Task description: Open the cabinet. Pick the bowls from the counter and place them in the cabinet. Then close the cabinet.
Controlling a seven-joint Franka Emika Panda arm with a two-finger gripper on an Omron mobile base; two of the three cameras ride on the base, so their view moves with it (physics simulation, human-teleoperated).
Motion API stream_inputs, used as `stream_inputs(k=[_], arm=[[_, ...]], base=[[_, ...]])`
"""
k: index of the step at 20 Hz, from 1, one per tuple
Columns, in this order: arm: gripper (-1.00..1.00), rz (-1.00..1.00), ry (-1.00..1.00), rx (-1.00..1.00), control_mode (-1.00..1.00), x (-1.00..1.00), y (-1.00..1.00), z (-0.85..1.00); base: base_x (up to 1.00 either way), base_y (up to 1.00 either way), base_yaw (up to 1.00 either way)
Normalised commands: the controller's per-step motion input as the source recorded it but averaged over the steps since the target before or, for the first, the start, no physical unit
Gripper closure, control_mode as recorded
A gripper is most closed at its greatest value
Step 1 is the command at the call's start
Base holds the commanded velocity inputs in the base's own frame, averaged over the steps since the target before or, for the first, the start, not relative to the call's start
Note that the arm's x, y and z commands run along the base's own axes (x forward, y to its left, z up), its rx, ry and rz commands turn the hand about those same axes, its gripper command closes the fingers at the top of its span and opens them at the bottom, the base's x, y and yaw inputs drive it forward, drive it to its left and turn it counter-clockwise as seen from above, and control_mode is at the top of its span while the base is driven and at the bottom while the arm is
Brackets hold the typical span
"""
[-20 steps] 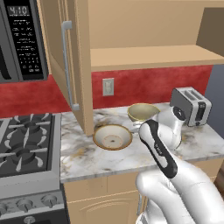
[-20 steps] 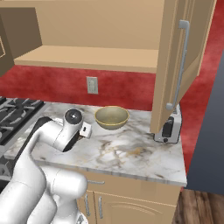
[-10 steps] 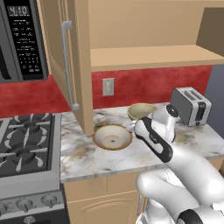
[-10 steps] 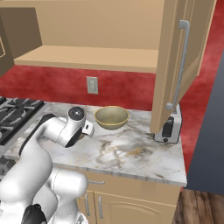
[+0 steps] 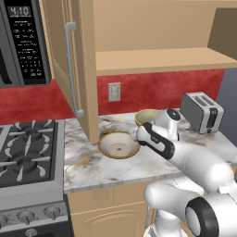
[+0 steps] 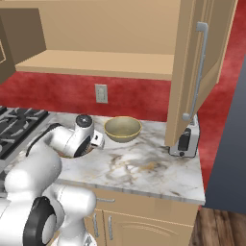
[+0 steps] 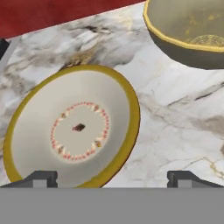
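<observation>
The cabinet [image 5: 157, 60] stands open, its left door [image 5: 69, 69] and right door [image 6: 197, 72] swung out with silver bar handles. Two beige bowls rest on the marble counter [image 5: 92, 166]. The wide shallow bowl [image 5: 119, 144] with a central ring lies front left. The deeper bowl [image 5: 147, 115] sits behind it to the right. My gripper [image 5: 140, 135] hovers open just right of the shallow bowl. In the hand view the shallow bowl [image 7: 74, 129] is close below, its right rim between my fingertips [image 7: 41, 178], and my gripper [image 7: 113, 179] holds nothing. The deep bowl [image 7: 188, 30] is at the top right.
A silver toaster [image 5: 201, 111] stands at the counter's right end, under the right door in the right base view. A black gas stove [image 5: 28, 152] borders the counter on the left, with a microwave [image 5: 23, 41] above it. A wall outlet [image 5: 114, 91] is on the red backsplash.
The arm has swung left and forward, carrying the hand from the counter's right side toward the shallow bowl's right rim. The jaws stay open and the bowls have not moved.
</observation>
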Motion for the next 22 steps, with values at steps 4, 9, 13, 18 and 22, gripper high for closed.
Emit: stream_inputs(k=[4, 9, 13, 18, 22], arm=[[-1.00, 0.00, 0.05, -0.08, -1.00, 0.30, 0.00, -0.30], [-1.00, 0.00, 0.07, 0.00, -1.00, 0.27, -0.01, -0.07], [-1.00, 0.00, 0.01, 0.00, -1.00, 0.01, 0.00, 0.00], [-1.00, 0.00, 0.00, 0.00, -1.00, 0.00, -0.26, -0.02], [-1.00, 0.00, 0.00, 0.00, -1.00, 0.00, -0.15, -0.21]], base=[[0.00, 0.00, 0.00], [0.00, 0.00, 0.00], [0.00, 0.00, 0.00], [0.00, 0.00, 0.00], [0.00, 0.00, 0.00]])
